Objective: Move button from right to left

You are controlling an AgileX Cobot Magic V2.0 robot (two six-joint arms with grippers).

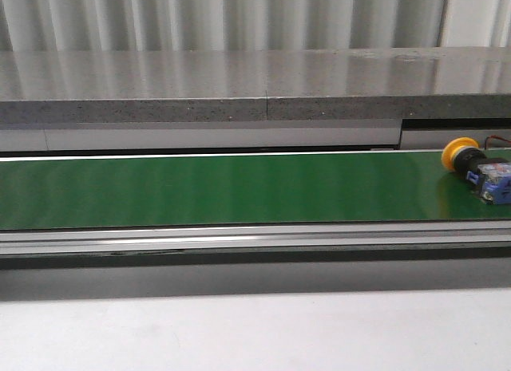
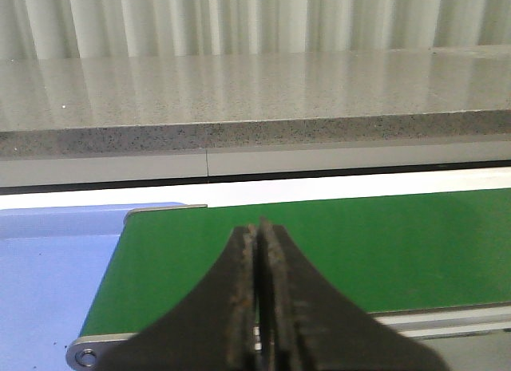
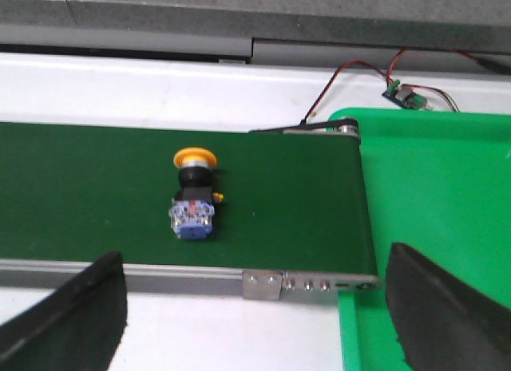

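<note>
Green belt (image 1: 239, 187) carries the button (image 1: 477, 170) beside a green tray (image 3: 431, 227).

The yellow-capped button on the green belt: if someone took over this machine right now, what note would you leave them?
Left gripper: shut, empty, over the belt's left end.
Right gripper: open, empty, hovering near the button.
Button: lying on its side on the green belt, near its right end, untouched.
Done: nothing moved.
Left: grasp the button and carry it to the left side.
</note>
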